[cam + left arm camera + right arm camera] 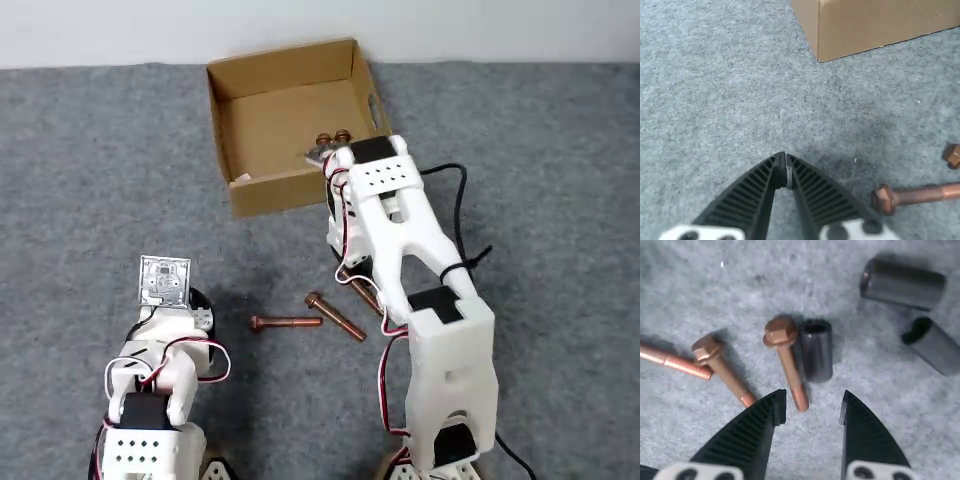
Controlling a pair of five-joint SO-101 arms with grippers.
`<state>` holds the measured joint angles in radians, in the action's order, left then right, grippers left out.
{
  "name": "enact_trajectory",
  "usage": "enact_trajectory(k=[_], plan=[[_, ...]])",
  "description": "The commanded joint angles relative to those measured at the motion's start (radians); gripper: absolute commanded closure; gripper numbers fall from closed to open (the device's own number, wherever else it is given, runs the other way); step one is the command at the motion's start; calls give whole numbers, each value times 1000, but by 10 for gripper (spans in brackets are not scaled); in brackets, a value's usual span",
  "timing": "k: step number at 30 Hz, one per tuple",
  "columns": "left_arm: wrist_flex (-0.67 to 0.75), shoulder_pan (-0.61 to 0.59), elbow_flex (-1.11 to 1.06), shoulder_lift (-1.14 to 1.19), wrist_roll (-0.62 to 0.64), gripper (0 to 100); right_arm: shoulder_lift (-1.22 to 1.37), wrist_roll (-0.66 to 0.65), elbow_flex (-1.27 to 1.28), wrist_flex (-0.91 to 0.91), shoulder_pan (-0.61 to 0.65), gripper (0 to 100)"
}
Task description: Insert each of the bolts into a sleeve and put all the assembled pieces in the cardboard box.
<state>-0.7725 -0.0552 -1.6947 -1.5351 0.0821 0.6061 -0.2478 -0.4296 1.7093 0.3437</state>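
Short of the cardboard box [285,75], the left gripper [785,164] is held low over the grey carpet [90,160], its jaws pressed together with nothing between them; the box's near corner is seen ahead of it. To the right of this gripper, three loose bolts are laid on the carpet: the first bolt [287,322], the second bolt [335,316] just beside its threaded end, and the third bolt [787,360]. The right gripper [810,407] is hung above the third bolt's tip, jaws spread apart and nothing held. A dark sleeve [816,350] is laid just beside the third bolt, and a second sleeve [902,282] and a third sleeve [932,345] are found a little beyond, all outside the box. Inside the box, by its near wall, assembled pieces [322,140] are told by two copper heads, partly hidden by the right arm [400,240]
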Motion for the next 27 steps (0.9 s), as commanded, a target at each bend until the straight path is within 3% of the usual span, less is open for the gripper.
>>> enact_trajectory(k=[1, 16, 21, 27], plan=[[-3, -5, 4, -3, -8, 994, 13, -8, -37, -53, -10, 849], [-3, -5, 4, -3, -8, 994, 171, -9, -37, -170, -91, 855], [-3, -5, 4, -3, -8, 994, 165, -3, -37, -154, -96, 998], [-2, -5, 4, -3, -8, 994, 50, 2, -37, -85, -94, 990]])
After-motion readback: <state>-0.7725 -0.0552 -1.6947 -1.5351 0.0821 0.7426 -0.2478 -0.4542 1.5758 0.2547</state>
